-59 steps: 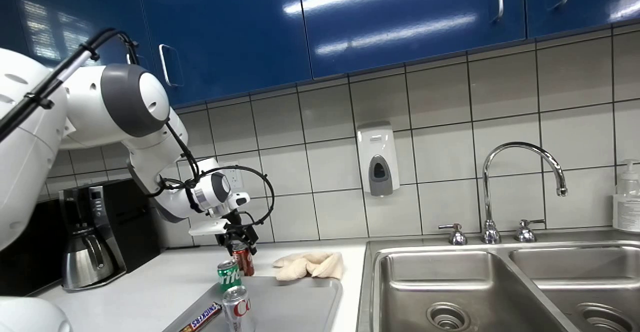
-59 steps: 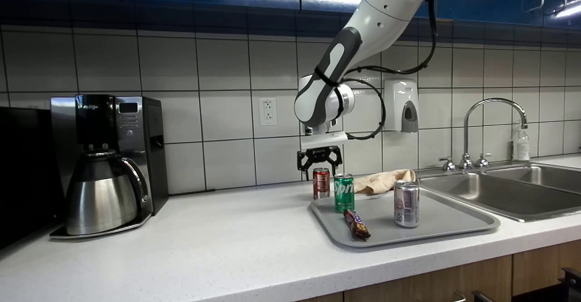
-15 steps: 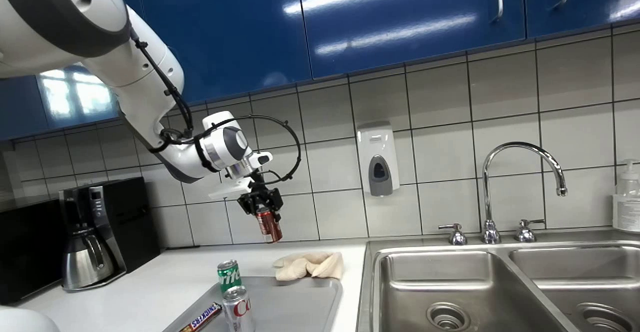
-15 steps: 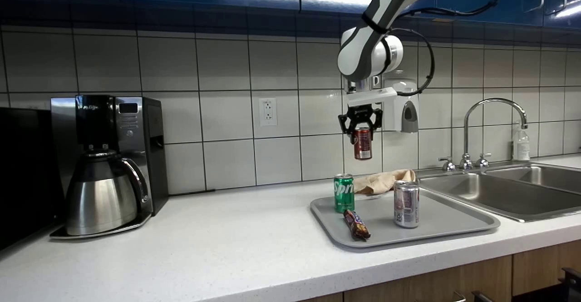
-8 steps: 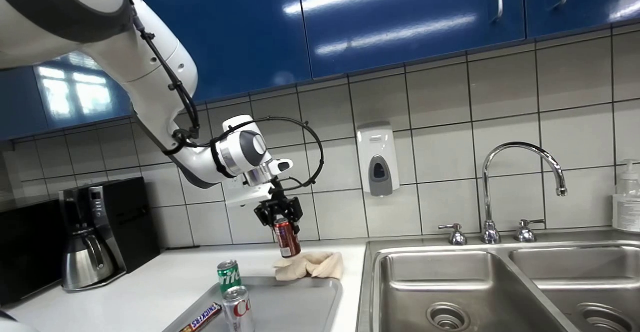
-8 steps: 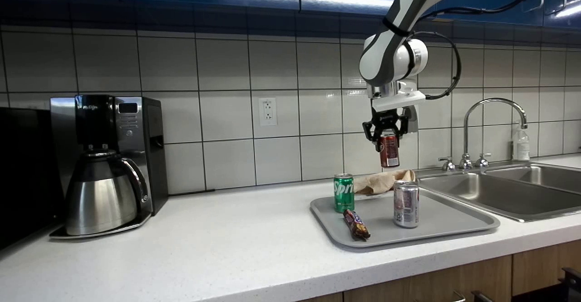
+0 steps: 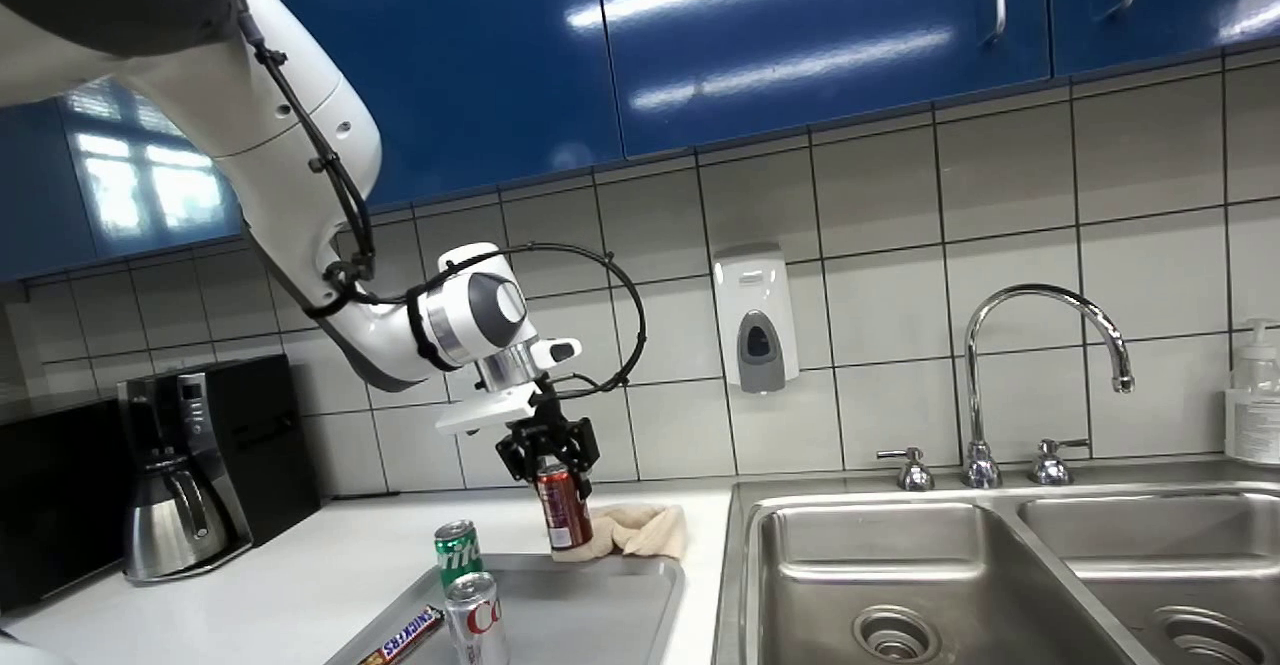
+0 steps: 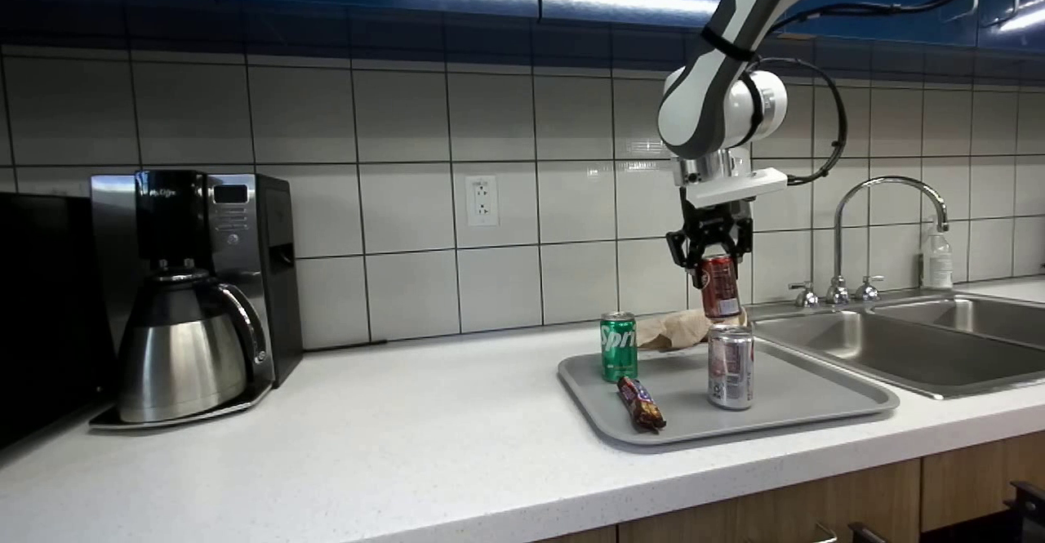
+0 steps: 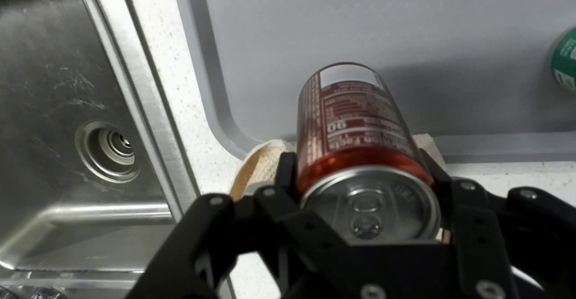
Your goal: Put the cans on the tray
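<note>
My gripper [image 9: 360, 175] is shut on the red can [image 9: 351, 110], with a black finger against each side near its top. In both exterior views the red can [image 8: 721, 290] hangs slightly tilted in the air. It is near the back edge of the grey tray [image 8: 800, 396], toward the sink end; the wrist view shows its lower end above the tray's surface. The green can [image 8: 619, 347] stands upright on the tray near its far corner from the sink. Closer to the front, the silver can [image 8: 731, 367] is upright on the tray.
A Snickers bar [image 8: 641, 404] lies on the tray beside the green can. Behind the tray, a crumpled beige cloth [image 7: 640, 530] lies close to the held can. Steel sink basins [image 7: 850, 585] adjoin the counter; a coffee maker [image 8: 192, 347] stands at its opposite end.
The red can, earlier standing on the counter behind the tray, was gripped, lifted and carried toward the sink. Over the last half second it has come lower. The other cans have not moved.
</note>
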Tool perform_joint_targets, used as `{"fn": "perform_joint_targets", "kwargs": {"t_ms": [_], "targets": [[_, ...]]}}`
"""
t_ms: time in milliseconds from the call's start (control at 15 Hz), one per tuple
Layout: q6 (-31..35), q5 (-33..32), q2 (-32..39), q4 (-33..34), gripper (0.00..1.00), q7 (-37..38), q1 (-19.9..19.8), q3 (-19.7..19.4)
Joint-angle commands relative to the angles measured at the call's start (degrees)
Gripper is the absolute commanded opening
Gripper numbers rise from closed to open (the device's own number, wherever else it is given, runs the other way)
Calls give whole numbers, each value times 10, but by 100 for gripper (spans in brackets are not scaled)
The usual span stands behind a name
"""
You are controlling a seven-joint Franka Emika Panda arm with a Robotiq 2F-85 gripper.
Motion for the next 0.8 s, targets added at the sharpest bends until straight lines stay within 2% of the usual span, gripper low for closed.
{"fn": "perform_joint_targets", "kwargs": {"t_ms": [0, 733], "targets": [[12, 4, -21, -30, 39, -26, -19, 13], [80, 21, 16, -58, 39, -57, -33, 11]]}}
